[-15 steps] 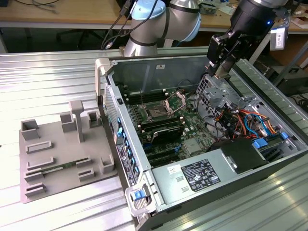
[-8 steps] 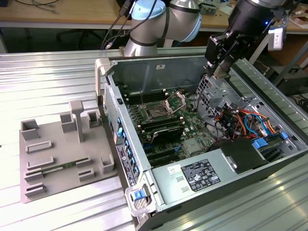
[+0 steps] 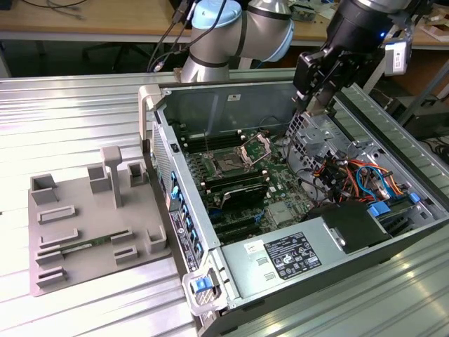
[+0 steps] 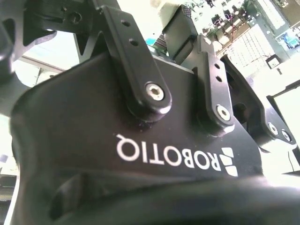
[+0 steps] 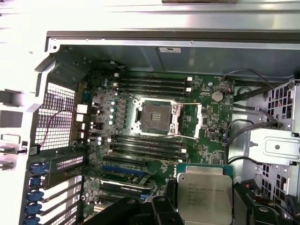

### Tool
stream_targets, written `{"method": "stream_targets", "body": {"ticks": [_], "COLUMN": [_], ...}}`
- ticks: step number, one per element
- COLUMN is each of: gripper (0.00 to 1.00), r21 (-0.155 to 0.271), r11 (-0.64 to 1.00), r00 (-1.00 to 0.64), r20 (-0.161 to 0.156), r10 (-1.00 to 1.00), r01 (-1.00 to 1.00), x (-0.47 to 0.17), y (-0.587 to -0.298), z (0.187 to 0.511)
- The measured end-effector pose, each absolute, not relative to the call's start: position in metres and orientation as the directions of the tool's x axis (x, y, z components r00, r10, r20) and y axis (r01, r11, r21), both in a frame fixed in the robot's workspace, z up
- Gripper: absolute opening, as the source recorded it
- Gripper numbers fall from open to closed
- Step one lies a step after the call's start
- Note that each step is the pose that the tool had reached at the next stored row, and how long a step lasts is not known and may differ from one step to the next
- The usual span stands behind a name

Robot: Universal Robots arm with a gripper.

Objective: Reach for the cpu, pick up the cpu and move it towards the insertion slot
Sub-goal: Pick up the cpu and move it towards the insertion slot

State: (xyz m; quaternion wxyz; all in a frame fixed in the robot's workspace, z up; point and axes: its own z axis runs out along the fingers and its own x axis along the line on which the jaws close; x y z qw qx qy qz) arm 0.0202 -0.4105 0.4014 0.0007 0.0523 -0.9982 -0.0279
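Cpu (image 5: 205, 197): silvery-grey top, green edge. Insertion slot (image 5: 156, 117): dark square, shiny metal frame (green board around). Tray (image 3: 91, 228): grey.

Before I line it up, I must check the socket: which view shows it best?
The first wrist view: the socket faces the camera, frame open. The exterior view shows it small and slanted. The second wrist view shows the gripper's body.

Even, bright light falls from above in the exterior view; my table (image 3: 77, 105) shows mild glare. In the second wrist view the background is washed out white and my gripper body (image 4: 140, 140) looms dark, soft-focused. The first wrist view's case rim (image 5: 140, 18) glares.
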Motion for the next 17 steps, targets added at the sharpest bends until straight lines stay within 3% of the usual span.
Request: {"method": "stream_targets", "body": {"ticks": [8, 12, 17], "gripper": [0.55, 0.55, 0.55], "r21": [0.056, 0.056, 0.056], "r11": [0.997, 0.998, 0.998], "r00": [-0.999, -1.0, -1.0], "r20": [-0.001, -0.001, -0.001], "r10": [-0.047, 0.031, 0.031], "r01": [-0.047, 0.03, 0.03], "x": [0.016, 0.006, 0.005], "y": [-0.41, -0.41, -0.41], "z": [0.395, 0.366, 0.363]}}
